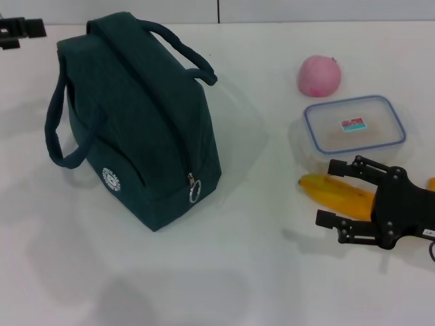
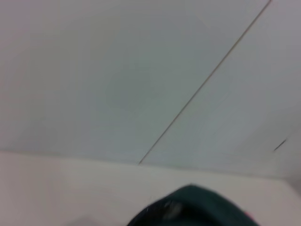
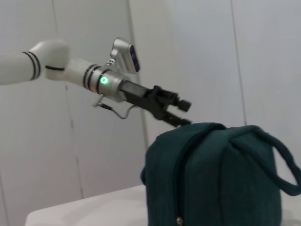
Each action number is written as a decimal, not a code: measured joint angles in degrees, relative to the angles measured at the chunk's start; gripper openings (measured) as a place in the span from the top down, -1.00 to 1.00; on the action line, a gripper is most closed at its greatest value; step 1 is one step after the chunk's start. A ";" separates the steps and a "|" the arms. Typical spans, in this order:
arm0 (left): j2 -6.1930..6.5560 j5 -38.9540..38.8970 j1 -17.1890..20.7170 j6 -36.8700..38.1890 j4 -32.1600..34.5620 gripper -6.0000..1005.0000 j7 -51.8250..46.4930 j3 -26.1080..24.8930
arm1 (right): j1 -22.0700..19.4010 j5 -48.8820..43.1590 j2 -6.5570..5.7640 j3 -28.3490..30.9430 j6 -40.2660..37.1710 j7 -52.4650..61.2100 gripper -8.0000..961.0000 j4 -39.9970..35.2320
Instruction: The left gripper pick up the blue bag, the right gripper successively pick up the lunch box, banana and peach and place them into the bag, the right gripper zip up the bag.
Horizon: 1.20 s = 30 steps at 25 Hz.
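The blue bag (image 1: pixel 139 129) stands upright on the white table (image 1: pixel 238 272), zipper closed, with its handles up. My left gripper (image 1: pixel 15 32) is open at the far left corner, apart from the bag; the right wrist view shows it (image 3: pixel 182 113) just above and behind the bag's top (image 3: pixel 216 179). The clear lunch box (image 1: pixel 354 125) with a blue rim lies at the right, and the pink peach (image 1: pixel 319 75) is behind it. The yellow banana (image 1: pixel 338 193) lies in front of the box. My right gripper (image 1: pixel 325 192) is open over the banana, with a finger on each side.
The bag's zipper pull ring (image 1: pixel 194 191) hangs at its near end. The left wrist view shows the wall, the table and the bag's top edge (image 2: pixel 197 207). Bare table lies between the bag and the food items and in front of the bag.
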 joint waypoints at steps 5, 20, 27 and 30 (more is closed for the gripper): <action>-1.20 4.84 2.31 4.59 15.40 -0.72 -15.46 7.96 | -0.01 0.06 0.10 2.06 -0.12 -0.77 -0.84 1.68; -6.24 11.48 -1.30 5.75 19.13 -0.71 -23.92 14.50 | 0.56 0.04 0.53 2.78 0.07 -2.12 -0.84 1.85; -6.81 14.79 -1.87 5.77 18.75 -0.65 -24.87 16.79 | 0.69 0.11 0.21 2.78 0.05 -2.33 -0.84 1.78; -7.05 15.14 -1.51 5.78 18.78 -0.62 -25.07 16.98 | 0.97 0.17 0.16 2.81 0.06 -2.26 -0.84 1.79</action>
